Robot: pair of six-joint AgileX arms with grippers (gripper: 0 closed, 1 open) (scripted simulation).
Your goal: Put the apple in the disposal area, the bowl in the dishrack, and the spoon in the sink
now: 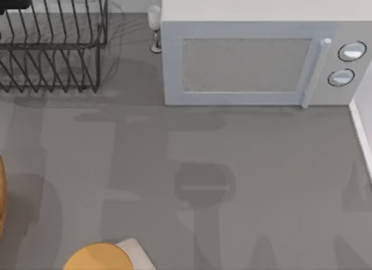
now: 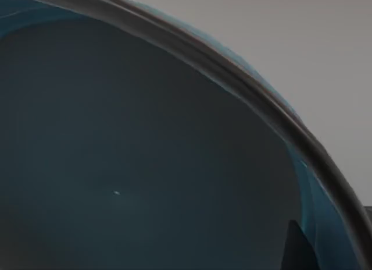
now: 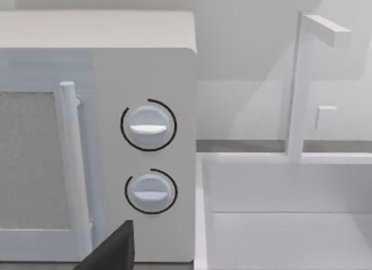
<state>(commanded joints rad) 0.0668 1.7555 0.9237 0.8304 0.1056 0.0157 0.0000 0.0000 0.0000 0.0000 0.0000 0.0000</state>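
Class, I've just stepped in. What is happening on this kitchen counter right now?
The left wrist view looks straight into the teal bowl from very close, so the left arm seems to be working on it. From above, the dishrack stands at the counter's back left, with no bowl in it. The right wrist view faces the microwave and the sink beside it.

No text, label, brand, number or sign can be read anywhere. The microwave (image 1: 256,54) has a blank door and two plain dials (image 3: 149,126) (each just a knob with a dark arc around it, no markings or scale). The bowl (image 2: 145,165) has a bare inside, with no print on it. The dishrack (image 1: 52,43), the yellow-orange disc (image 1: 96,257) and the sink (image 3: 285,223) carry no writing either.
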